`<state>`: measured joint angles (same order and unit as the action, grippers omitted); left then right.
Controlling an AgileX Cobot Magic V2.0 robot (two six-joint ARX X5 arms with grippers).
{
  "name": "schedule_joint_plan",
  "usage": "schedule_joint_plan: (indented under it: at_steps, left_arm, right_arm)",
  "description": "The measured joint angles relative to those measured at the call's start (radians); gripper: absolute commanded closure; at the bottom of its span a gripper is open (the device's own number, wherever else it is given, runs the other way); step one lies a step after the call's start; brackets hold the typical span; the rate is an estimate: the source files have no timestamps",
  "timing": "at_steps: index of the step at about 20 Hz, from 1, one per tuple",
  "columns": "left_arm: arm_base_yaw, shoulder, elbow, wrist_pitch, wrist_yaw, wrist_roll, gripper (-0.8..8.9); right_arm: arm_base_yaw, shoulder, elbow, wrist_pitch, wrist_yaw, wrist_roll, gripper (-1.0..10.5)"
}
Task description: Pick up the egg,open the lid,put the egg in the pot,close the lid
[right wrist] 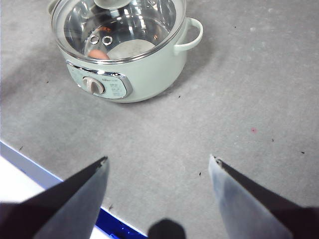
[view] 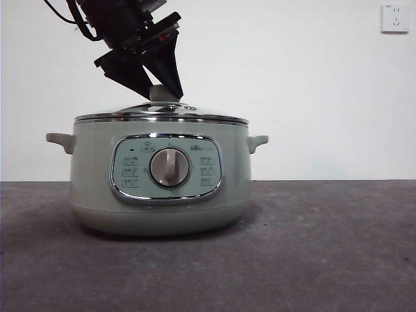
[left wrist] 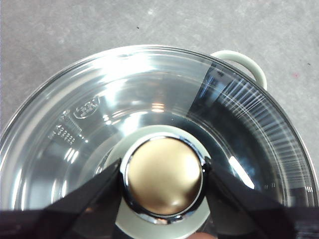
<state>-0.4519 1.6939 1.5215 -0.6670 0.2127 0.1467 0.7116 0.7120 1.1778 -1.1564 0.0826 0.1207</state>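
Front view: the left gripper [view: 162,88] comes down from eleven o'clock, its black jaws straddling the pale knob [view: 160,93] of the lid [view: 161,116]. The lid sits on the pot [view: 159,175], though its chrome rim looks slightly higher toward the left — it may not be fully seated. If the jaws let go while the lid is skewed, it could settle crooked or slide off the rim; if the arm lifts away without letting go, it would drag the lid back up.

Left wrist view: the jaws press against both sides of the knob [left wrist: 163,175], at nine and three o'clock of its chrome ring, so the gripper [left wrist: 163,177] is clamped on it. The glass lid [left wrist: 99,119] fills the picture, with one pot handle [left wrist: 241,62] at one o'clock. The knob's rim is smooth and rounded — a glancing hold there could slip. The egg shows only in part here, at the bottom edge just right of the knob.

Right wrist view: the right gripper [right wrist: 157,167] hangs well apart from the pot [right wrist: 144,74], its jaws spread wide and holding nothing. Through the lid [right wrist: 119,25] the egg [right wrist: 98,54] shows as an orange shape on the pot's floor, at about eight o'clock inside the bowl, beside the round plate in the centre. Judged from this, only the closing remains; a hard drop of the lid could jar the pot and roll the egg.
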Motion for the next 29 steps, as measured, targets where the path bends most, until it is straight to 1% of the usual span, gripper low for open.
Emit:
schedule_joint_plan:
  at_steps: [1,2,8,12,16,19,24,29]
  left_arm:
    - [0.000,0.000,0.000,0.000,0.000,-0.001,4.30]
    - [0.000,0.000,0.000,0.000,0.000,-0.001,4.09]
    - [0.000,-0.003,-0.001,-0.006,0.005,-0.016,4.06]
    - [0.011,-0.020,-0.005,-0.038,0.004,-0.028,4.06]
    - [0.019,-0.114,-0.009,-0.078,0.003,-0.035,4.06]
    - [0.019,-0.242,-0.009,-0.163,0.003,-0.035,4.06]
    - [0.019,-0.457,-0.009,-0.381,0.008,-0.035,4.06]
    - [0.019,-0.601,-0.009,-0.519,0.084,-0.048,4.07]
  right_arm:
    - [0.000,0.000,0.000,0.000,0.000,0.000,6.0]
    - [0.000,0.000,0.000,0.000,0.000,0.000,6.0]
    - [0.000,0.000,0.000,0.000,0.000,0.000,6.0]
    - [0.000,0.000,0.000,0.000,0.000,0.000,6.0]
    - [0.000,0.000,0.000,0.000,0.000,0.000,6.0]
    - [0.000,0.000,0.000,0.000,0.000,0.000,6.0]
    - [0.000,0.000,0.000,0.000,0.000,0.000,6.0]
    - [0.000,0.000,0.000,0.000,0.000,0.000,6.0]
